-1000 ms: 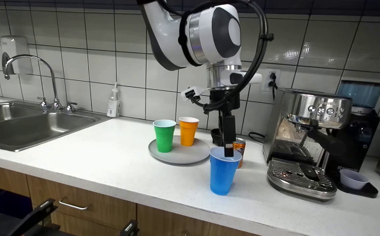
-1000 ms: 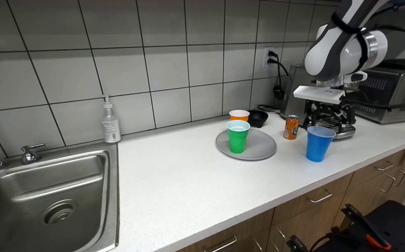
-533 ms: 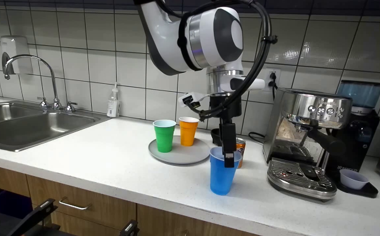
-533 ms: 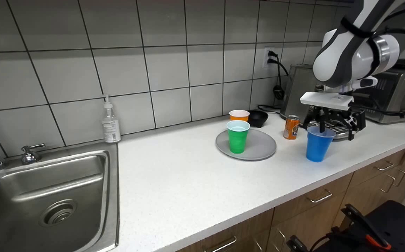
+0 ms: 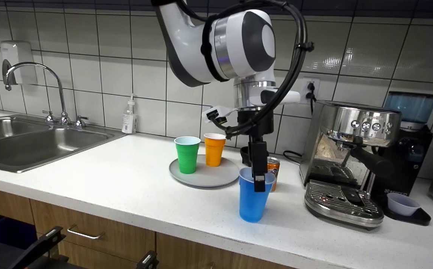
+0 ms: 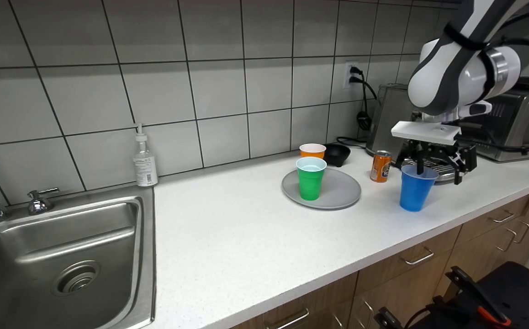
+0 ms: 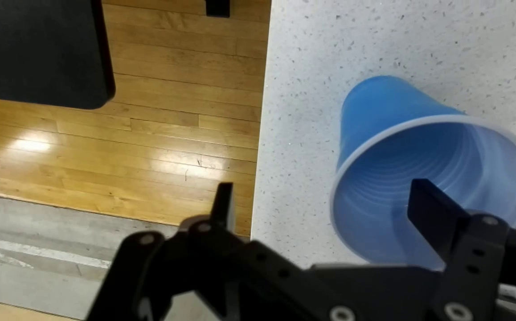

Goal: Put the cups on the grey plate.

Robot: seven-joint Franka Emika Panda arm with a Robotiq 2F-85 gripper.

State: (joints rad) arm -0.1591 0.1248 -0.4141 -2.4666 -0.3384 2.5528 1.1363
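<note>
The blue cup (image 5: 253,207) stands upright on the counter, right of the grey plate (image 5: 201,182). On the plate stand the green cup (image 5: 187,157) and, behind it, the orange cup (image 5: 214,151), which is partly hidden by the green one in an exterior view (image 6: 312,154). My gripper (image 6: 439,178) is open above the blue cup. In the wrist view one of its fingers (image 7: 436,214) lies over the cup's mouth; whether its tip dips below the rim I cannot tell. The other finger hangs outside, on the counter's front side. Nothing is held.
An orange can (image 6: 380,167) stands just behind the blue cup, and a small black bowl (image 6: 336,155) sits near the wall. The coffee machine (image 5: 355,130) is to the right. A sink (image 6: 147,256) and a soap bottle (image 6: 145,167) are at the left. The counter's front edge is close.
My gripper has come down and forward from behind the blue cup, mostly in the first half second, bringing one finger over its mouth. It has hardly shifted since. The cups have not moved.
</note>
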